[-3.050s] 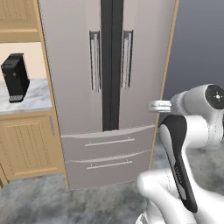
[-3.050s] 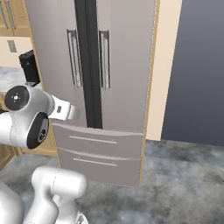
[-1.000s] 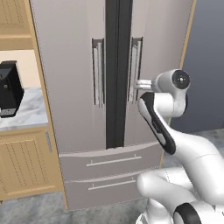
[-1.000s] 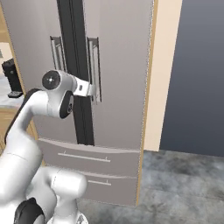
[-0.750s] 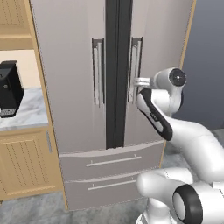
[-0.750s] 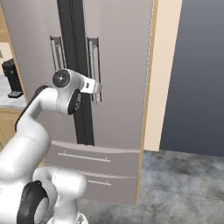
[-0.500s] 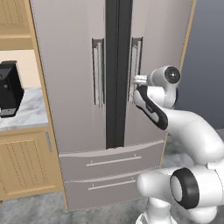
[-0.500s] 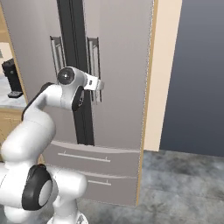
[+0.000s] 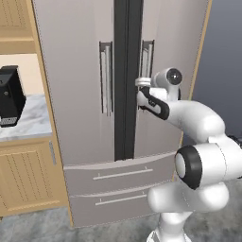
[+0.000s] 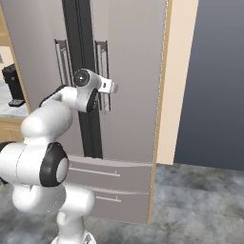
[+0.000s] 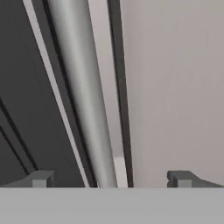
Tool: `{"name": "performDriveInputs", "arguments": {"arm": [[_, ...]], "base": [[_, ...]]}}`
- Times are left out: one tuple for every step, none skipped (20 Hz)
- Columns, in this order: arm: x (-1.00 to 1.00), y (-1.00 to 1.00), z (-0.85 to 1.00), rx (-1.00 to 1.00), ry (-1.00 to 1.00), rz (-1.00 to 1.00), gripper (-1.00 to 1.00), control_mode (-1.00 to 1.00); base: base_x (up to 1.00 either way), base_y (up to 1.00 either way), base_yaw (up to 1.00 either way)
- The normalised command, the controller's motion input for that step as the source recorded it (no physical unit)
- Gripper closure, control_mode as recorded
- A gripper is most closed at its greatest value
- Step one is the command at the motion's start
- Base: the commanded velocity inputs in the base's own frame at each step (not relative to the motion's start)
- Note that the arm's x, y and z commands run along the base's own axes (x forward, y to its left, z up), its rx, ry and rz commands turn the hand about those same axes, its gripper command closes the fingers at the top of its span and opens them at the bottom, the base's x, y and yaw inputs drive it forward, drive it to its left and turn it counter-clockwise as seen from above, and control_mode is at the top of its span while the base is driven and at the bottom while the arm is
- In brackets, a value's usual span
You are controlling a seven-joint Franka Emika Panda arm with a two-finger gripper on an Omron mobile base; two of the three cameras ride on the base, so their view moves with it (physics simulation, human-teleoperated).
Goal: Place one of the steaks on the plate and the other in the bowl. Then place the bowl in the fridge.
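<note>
The hand [image 11: 109, 177] is right up at the fridge [image 9: 85, 71] now, and its two tips sit wide apart in the hand view, one on each side of the right door's bar handle [image 11: 83, 96], so it is open and not touching the bar as far as I can see. From the left base view the hand [image 9: 142, 87] is mostly hidden by the wrist, pressed in close to that handle [image 9: 147, 61]; whether a tip meets the metal there is too small to tell. From the right base view the hand [image 10: 110, 88] pokes out beside the handle [image 10: 101, 71], and the arm [image 10: 52, 124] covers part of the left door and the dark seam. The fridge is shut: two upper doors, two vertical handles, the left handle [image 9: 106, 78] standing free, and two drawers [image 9: 118, 177] below, each with a horizontal pull. The fridge's top is cut off in both base views. To its left a counter [image 9: 21, 125] carries one black appliance [image 9: 9, 97], cropped at the frame edge, above one wooden cabinet door [image 9: 28, 182]. On the fridge's right runs a pale wooden panel [image 10: 176, 81], then a dark grey wall [image 10: 214, 86], with open grey floor [image 10: 200, 205] in front and room there to swing a door.
</note>
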Motion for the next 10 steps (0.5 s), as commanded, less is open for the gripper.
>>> {"name": "performDriveInputs", "arguments": {"arm": [[0.77,0.03,-0.33,0.0,0.0,0.0,-1.0,-1.0],[0.85,0.04,-0.31,0.0,0.0,0.0,-1.0,-1.0],[0.91,0.0,-0.38,0.0,0.0,0.0,-1.0,-1.0],[0.91,0.0,-0.43,0.0,0.0,0.0,-1.0,-1.0],[0.91,0.0,-0.39,0.0,0.0,0.0,-1.0,-1.0],[0.94,0.0,-0.39,0.0,0.0,0.0,-1.0,-1.0],[0.96,0.0,-0.38,0.0,0.0,0.0,-1.0,-1.0],[0.91,0.0,-0.3,0.0,0.0,0.0,-1.0,-1.0],[0.93,0.0,-0.25,0.0,0.0,0.0,-1.0,-1.0],[0.96,0.0,-0.24,0.0,0.01,0.0,-1.0,-1.0]], "base": [[0.0,0.0,0.0],[0.0,0.0,0.0],[0.0,0.0,0.0],[0.0,0.0,0.0],[0.0,0.0,0.0],[0.0,0.0,0.0],[0.0,0.0,0.0],[0.0,0.0,0.0],[0.0,0.0,0.0],[0.0,0.0,0.0]]}}
